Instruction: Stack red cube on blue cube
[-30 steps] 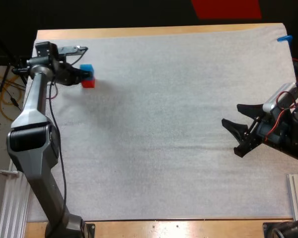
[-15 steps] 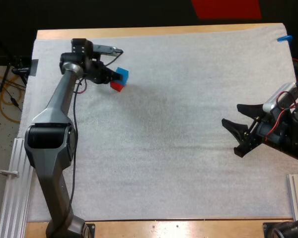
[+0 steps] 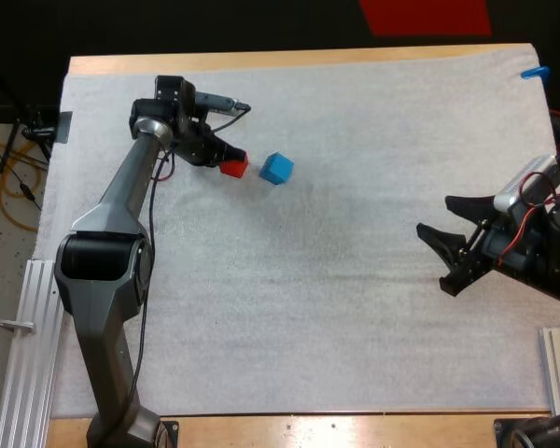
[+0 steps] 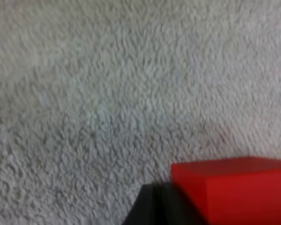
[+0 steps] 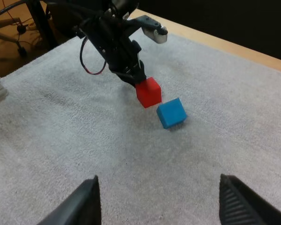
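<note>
Rolling right, the small blue cube (image 3: pixel 276 169) left our left gripper (image 3: pixel 222 161), which touches the small red cube (image 3: pixel 233 168). Our right gripper (image 3: pixel 437 259) gapes wide. Swinging low, we could bump blue away.

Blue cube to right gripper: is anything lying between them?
Nothing: in the high view the white mat between the blue cube and the open right gripper is bare; the right wrist view agrees.

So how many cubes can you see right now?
2. The red cube is against the left gripper; the blue cube lies apart from it, toward the middle of the mat.
</note>
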Robot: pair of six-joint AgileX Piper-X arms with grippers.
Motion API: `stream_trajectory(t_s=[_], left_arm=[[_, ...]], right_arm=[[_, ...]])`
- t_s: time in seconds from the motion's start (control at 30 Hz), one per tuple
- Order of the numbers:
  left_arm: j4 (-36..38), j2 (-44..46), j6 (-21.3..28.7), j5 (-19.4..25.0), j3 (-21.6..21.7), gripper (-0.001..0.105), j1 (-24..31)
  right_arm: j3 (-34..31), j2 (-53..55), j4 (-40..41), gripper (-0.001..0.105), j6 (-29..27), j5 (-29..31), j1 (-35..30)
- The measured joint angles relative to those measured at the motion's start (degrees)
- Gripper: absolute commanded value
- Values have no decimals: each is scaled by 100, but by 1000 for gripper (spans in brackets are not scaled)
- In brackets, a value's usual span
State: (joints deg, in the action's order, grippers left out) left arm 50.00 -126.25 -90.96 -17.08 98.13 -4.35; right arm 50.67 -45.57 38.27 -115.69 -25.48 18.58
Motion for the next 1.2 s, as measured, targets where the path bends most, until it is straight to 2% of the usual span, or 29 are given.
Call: stream_trajectory(t_s=[0.27,0.37,0.43,0.47,0.53,0.6,0.67,0.77,0.93,1.03,1.2], left_arm=[[272,0,17,-15,4,0,-109],[461,41,176,-293,4,0,-163],[564,145,314,-172,4,0,-241],[607,242,443,-48,4,0,-279],[632,472,545,-82,4,0,-339],[718,852,623,-544,4,0,-370],[859,1119,760,-757,4,0,-415],[1089,1594,966,-571,-49,0,-500],[1137,2606,1084,-264,-560,0,-522],[1122,3453,1117,-142,-1009,0,-493],[1073,4946,1116,-126,-1999,0,-492]], right_arm=[[0,0,0,54,0,0,0],[0,0,0,54,0,0,0],[0,0,0,54,0,13,0],[0,0,0,54,0,14,0],[0,0,0,54,0,14,0],[0,0,0,54,0,14,0],[0,0,0,54,0,14,0],[0,0,0,54,0,14,0],[0,0,0,54,0,14,0],[0,0,0,54,0,14,0],[0,0,0,54,-28,14,0]])
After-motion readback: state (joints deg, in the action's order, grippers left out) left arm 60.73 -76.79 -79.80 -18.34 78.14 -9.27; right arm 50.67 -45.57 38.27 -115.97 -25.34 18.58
